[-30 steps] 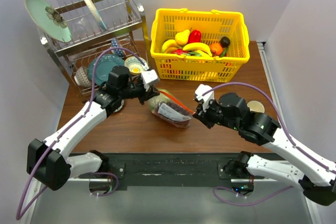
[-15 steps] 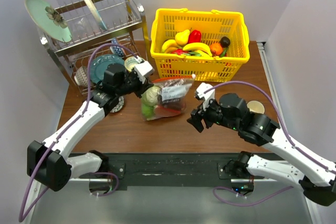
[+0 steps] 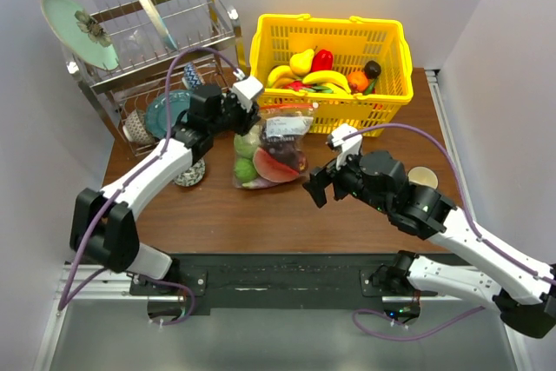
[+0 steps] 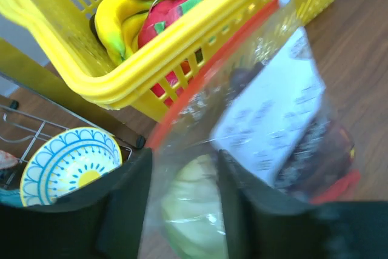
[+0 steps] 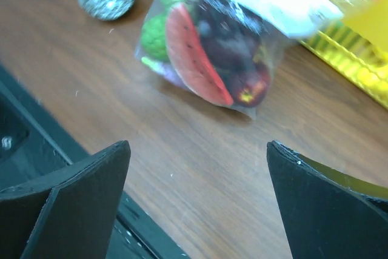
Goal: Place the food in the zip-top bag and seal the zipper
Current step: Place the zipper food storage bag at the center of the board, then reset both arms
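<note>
**Zip-top bag [image 3: 265, 161] leaning against yellow basket [image 3: 347, 115]**

The left gripper [image 4: 185, 165] is holding its fingers parted, the bag's upper corner lying between them, the zipper [image 4: 206, 77] running up alongside the basket's rim. The right gripper [image 5: 197, 150] is hanging spread wide, near the bag's lower end. The bag is standing on the surface [image 3: 261, 215], carrying a green piece [image 4: 191, 210], a red piece [image 5: 194, 59] and dark grapes [image 5: 227, 43].

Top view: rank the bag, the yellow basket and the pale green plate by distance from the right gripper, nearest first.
1. The bag, just left of the right gripper.
2. The yellow basket, behind the bag, at the far side.
3. The pale green plate, far left corner, on the dish rack.
</note>
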You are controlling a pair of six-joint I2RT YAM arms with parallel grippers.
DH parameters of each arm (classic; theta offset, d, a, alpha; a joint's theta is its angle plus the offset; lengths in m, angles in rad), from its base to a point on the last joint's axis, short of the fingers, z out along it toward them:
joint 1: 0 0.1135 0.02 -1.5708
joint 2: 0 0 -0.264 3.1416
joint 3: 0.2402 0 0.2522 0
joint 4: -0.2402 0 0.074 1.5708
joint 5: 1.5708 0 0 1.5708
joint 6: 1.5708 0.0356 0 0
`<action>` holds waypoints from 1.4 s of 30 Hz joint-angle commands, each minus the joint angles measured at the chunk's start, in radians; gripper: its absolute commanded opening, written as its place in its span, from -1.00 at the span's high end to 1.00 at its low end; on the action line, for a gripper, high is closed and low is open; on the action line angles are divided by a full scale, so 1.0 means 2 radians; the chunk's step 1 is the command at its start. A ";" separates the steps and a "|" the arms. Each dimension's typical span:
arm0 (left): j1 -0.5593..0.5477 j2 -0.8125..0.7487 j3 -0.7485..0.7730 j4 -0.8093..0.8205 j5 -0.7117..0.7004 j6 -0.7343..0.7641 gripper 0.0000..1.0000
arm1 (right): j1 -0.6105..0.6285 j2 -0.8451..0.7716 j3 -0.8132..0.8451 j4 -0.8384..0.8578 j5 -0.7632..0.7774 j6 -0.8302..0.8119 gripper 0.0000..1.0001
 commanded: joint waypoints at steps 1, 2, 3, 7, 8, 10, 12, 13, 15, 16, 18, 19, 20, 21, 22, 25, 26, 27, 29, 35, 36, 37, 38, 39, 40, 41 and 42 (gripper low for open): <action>0.003 0.003 0.031 0.023 -0.029 -0.016 -0.19 | 0.002 -0.011 0.005 0.011 0.081 0.057 -0.97; 0.003 -0.003 0.027 0.025 -0.026 -0.026 -0.33 | 0.001 -0.009 0.007 0.008 0.086 0.061 -0.97; 0.003 -0.015 0.022 0.028 -0.016 -0.030 -0.36 | 0.002 -0.008 0.009 0.005 0.090 0.073 -0.97; 0.003 -0.052 0.004 0.013 -0.009 -0.047 -0.53 | 0.002 0.009 0.021 -0.003 0.121 0.110 -0.97; 0.002 -0.062 0.001 -0.002 -0.006 -0.054 -0.58 | 0.002 0.017 0.023 -0.004 0.138 0.116 -0.97; 0.003 -0.095 -0.013 -0.010 -0.005 -0.068 -0.62 | 0.002 0.019 0.024 -0.005 0.147 0.136 -0.97; 0.003 -0.129 -0.026 -0.017 -0.029 -0.098 -0.66 | 0.002 0.021 0.022 -0.003 0.155 0.153 -0.97; 0.003 -0.140 -0.037 -0.022 -0.038 -0.127 -0.67 | 0.002 0.021 0.019 -0.002 0.159 0.161 -0.97; 0.003 -0.170 -0.049 -0.037 -0.058 -0.145 -0.70 | 0.002 0.021 0.018 -0.003 0.163 0.189 -0.97; 0.003 -0.180 -0.063 -0.043 -0.059 -0.152 -0.88 | 0.002 0.020 0.018 -0.004 0.161 0.195 -0.97; 0.003 -0.215 -0.081 -0.050 -0.061 -0.159 -0.99 | 0.002 0.022 0.022 -0.005 0.150 0.198 -0.98; 0.003 -0.227 -0.099 -0.050 -0.064 -0.162 -1.00 | 0.002 0.024 0.030 -0.016 0.147 0.199 -0.97; 0.003 -0.253 -0.109 -0.050 -0.068 -0.165 -1.00 | 0.002 0.026 0.034 -0.024 0.152 0.202 -0.97; 0.003 -0.267 -0.120 -0.046 -0.083 -0.168 -0.99 | 0.002 0.028 0.039 -0.029 0.151 0.195 -0.97; 0.003 -0.280 -0.139 -0.046 -0.092 -0.168 -1.00 | 0.002 0.028 0.040 -0.029 0.146 0.180 -0.97; 0.003 -0.340 -0.188 -0.026 -0.110 -0.171 -1.00 | 0.002 0.018 0.023 -0.013 0.129 0.118 -0.97; 0.003 -0.369 -0.200 -0.019 -0.111 -0.171 -0.99 | 0.002 0.012 0.013 -0.005 0.130 0.116 -0.97; 0.003 -0.381 -0.212 -0.006 -0.108 -0.171 -1.00 | 0.002 0.005 -0.006 0.001 0.131 0.116 -0.97; 0.003 -0.415 -0.241 0.002 -0.104 -0.166 -0.99 | 0.002 -0.017 -0.029 0.025 0.138 0.113 -0.97; 0.003 -0.452 -0.273 0.008 -0.115 -0.160 -0.99 | 0.002 -0.057 -0.081 0.071 0.145 0.111 -0.97; 0.003 -0.451 -0.272 0.024 -0.114 -0.160 -0.98 | 0.002 -0.056 -0.080 0.070 0.145 0.110 -0.97; 0.003 -0.451 -0.271 0.023 -0.114 -0.160 -0.97 | 0.002 -0.054 -0.079 0.068 0.145 0.110 -0.98; 0.003 -0.447 -0.270 0.022 -0.114 -0.161 -0.97 | 0.002 -0.050 -0.076 0.065 0.145 0.110 -0.97; 0.003 -0.444 -0.265 0.018 -0.114 -0.162 -0.96 | 0.002 -0.048 -0.072 0.059 0.144 0.110 -0.97; 0.003 -0.443 -0.263 0.017 -0.114 -0.162 -0.96 | 0.002 -0.044 -0.070 0.055 0.145 0.110 -0.97; 0.003 -0.440 -0.262 0.017 -0.114 -0.162 -0.96 | 0.002 -0.040 -0.067 0.051 0.146 0.113 -0.97; 0.003 -0.438 -0.260 0.017 -0.114 -0.162 -0.96 | 0.002 -0.035 -0.064 0.046 0.146 0.113 -0.97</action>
